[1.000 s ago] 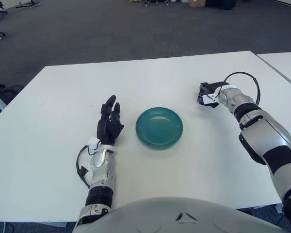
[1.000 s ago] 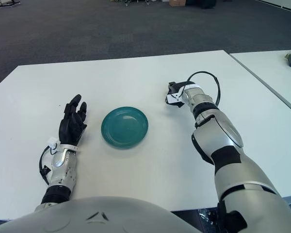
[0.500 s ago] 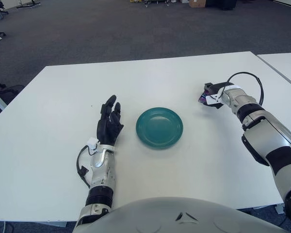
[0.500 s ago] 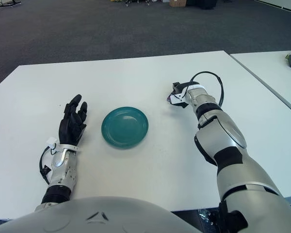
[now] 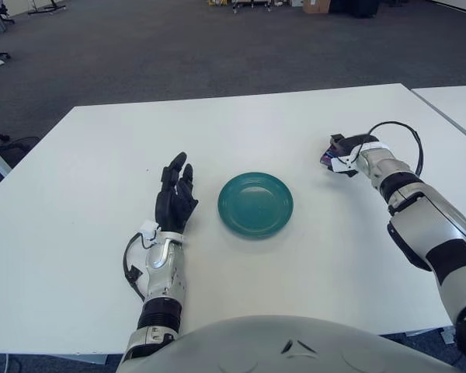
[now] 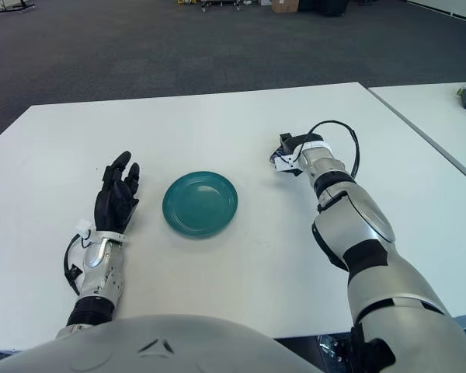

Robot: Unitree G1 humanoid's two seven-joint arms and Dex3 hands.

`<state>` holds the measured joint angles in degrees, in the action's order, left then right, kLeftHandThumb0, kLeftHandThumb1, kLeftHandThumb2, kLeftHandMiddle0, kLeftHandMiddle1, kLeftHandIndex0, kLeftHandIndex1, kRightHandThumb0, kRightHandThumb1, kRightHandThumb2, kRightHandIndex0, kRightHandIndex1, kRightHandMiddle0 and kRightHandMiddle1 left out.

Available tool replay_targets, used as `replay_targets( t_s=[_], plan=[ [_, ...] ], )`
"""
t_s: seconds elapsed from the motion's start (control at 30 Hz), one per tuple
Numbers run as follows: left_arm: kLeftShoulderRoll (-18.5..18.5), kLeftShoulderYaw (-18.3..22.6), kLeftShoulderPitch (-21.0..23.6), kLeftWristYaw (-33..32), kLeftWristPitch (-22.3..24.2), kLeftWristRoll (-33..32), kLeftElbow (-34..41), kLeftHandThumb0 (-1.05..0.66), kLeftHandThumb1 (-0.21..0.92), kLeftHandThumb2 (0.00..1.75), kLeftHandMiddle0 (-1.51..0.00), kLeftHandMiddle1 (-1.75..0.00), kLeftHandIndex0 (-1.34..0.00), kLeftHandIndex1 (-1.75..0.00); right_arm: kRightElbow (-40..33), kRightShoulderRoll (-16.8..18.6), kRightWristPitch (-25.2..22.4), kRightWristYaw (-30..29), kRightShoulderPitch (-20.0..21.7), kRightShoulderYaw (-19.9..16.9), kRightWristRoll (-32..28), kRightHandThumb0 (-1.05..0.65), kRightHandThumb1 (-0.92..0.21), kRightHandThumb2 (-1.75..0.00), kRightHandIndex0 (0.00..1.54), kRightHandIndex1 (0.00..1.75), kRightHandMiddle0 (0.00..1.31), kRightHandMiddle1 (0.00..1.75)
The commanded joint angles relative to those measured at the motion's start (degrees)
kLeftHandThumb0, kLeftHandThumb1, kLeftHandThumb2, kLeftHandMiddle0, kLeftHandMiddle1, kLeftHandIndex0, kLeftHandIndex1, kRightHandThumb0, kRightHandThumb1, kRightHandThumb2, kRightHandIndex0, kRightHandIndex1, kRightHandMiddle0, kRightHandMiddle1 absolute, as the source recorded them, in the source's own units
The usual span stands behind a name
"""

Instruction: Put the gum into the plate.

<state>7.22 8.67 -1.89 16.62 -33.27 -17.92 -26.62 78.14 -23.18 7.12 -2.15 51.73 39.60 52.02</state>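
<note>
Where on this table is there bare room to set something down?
Bare white table runs across the far side, beyond the teal plate, and between plate and right hand, which is curled on a small dark item. The tightest gap is between the plate and the open left hand on its left.

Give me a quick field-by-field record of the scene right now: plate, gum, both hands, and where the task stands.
plate: teal plate, middle of the white table, nothing in it
gum: small dark packet, to the right of the plate and apart from it
right hand: right hand is at the gum, fingers curled around it
left hand: left hand shows left of the plate, fingers extended, holding nothing
task status: gum not yet in the plate
</note>
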Motion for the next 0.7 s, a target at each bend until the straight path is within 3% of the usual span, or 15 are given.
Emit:
replay_targets(
  t_s=[0.0, 0.27, 0.67],
  plan=[
    [3.2, 0.05, -3.19, 0.55, 0.98, -2.05, -2.75, -0.89, 0.92, 0.82, -0.23, -0.01, 0.0, -0.8, 2.06, 1.76, -0.41, -1.86, -5.69, 0.16, -0.32, -1.05, -0.92, -1.0, 0.27, 0.03, 0.0, 0.34],
    [2.54, 0.35, -3.13, 1.41, 1.7, -3.19, -2.4, -0.91, 0.92, 0.8, -0.25, -0.01, -0.04, -0.86, 2.38, 3.08, -2.08, -9.93, -9.56, -1.66, -2.01, -1.03, -0.92, -0.98, 0.32, 0.02, 0.0, 0.5],
    [1.17, 0.5, -3.33, -0.49, 0.4, 0.19, -2.1, -0.89, 0.92, 0.84, -0.27, -0.01, -0.01, -0.84, 2.34, 4.52, -3.74, -13.97, -10.27, -5.66, -5.31, -1.01, -0.92, -0.98, 0.29, 0.0, 0.0, 0.5]
  ],
)
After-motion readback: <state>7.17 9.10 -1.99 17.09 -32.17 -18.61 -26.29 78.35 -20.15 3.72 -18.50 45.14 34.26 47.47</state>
